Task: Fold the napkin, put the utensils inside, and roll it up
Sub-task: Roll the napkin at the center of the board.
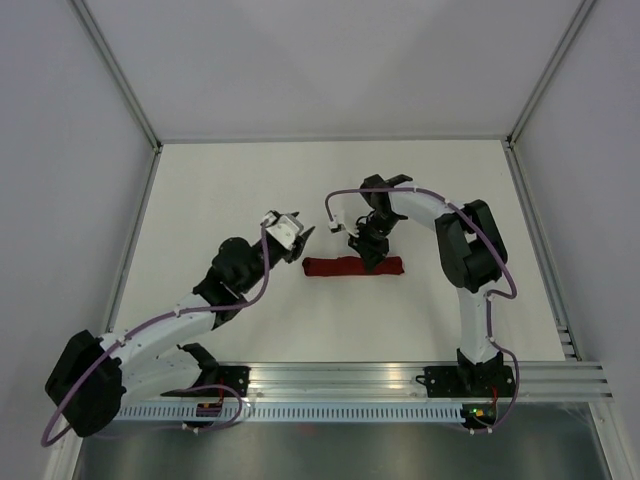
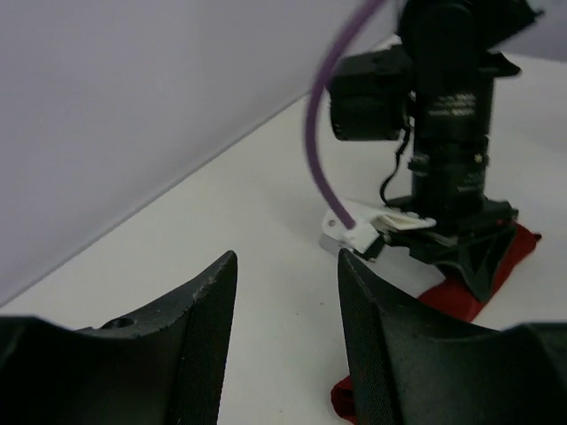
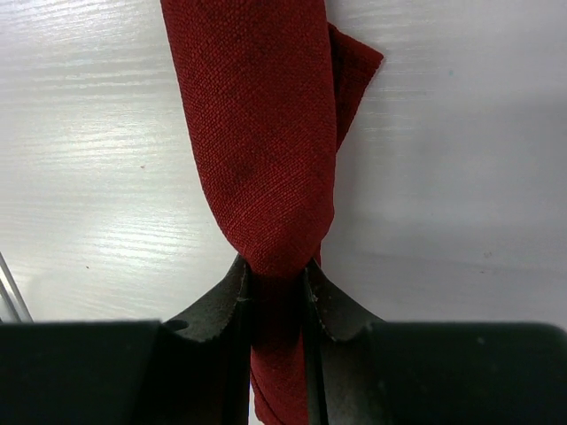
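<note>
**A:** Where do we find the napkin?

**B:** We see it lying on the table as a narrow red roll. It runs left to right, about midway between the two arms.

**A:** And our right gripper?

**B:** Its jaws are pinched on the napkin, and in the wrist view the cloth bunches between the fingers. From above, we place the grip right of the roll's middle.

**A:** The left gripper?

**B:** Its jaws stand apart with nothing between them. It sits near the roll's left end, but it does not touch the cloth.
</note>
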{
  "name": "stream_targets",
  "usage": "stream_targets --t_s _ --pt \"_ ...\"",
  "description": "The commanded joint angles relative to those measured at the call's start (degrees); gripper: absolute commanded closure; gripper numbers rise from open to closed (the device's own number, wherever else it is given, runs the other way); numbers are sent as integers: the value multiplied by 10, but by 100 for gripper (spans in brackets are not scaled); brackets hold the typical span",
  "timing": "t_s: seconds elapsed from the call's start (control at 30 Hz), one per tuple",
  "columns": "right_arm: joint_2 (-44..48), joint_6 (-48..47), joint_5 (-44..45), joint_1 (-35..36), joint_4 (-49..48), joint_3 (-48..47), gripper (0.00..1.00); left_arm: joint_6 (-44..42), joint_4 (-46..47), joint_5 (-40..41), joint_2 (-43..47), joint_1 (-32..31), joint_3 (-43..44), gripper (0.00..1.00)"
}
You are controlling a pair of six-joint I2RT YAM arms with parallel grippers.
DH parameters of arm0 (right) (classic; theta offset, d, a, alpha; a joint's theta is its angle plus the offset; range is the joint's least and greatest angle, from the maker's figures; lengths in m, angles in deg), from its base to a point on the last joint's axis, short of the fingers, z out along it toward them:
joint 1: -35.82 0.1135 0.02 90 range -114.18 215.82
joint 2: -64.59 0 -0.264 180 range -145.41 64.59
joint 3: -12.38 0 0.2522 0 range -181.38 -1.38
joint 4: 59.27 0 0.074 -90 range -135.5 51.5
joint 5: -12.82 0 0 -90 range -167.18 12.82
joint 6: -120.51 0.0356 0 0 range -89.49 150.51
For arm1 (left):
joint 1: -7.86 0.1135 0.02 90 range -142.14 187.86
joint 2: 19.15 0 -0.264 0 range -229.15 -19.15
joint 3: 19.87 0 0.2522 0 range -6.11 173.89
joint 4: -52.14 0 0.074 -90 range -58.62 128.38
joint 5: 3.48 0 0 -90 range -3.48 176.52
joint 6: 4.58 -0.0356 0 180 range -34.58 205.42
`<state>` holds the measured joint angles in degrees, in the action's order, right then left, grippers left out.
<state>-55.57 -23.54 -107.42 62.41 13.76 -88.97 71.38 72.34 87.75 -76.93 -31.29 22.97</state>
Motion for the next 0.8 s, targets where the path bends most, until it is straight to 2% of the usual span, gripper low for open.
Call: stream_targets --t_s 0.0,0.1,0.37,0.53,0.77 --pt "-59 -33 37 -2 10 -13 98 -126 -9 -53 -47 -39 20 45" --pt "-84 -36 35 -2 32 -37 98 -157 -37 -61 -93 -65 40 41" --pt "-114 -34 33 -5 54 -74 98 -237 -155 -83 -217 -111 119 37" --pt "-121 -30 31 -6 60 -81 98 -271 -206 -118 -304 -116 171 36" --pt "-130 -28 33 -6 67 -81 97 -290 -245 -150 -380 -116 224 36"
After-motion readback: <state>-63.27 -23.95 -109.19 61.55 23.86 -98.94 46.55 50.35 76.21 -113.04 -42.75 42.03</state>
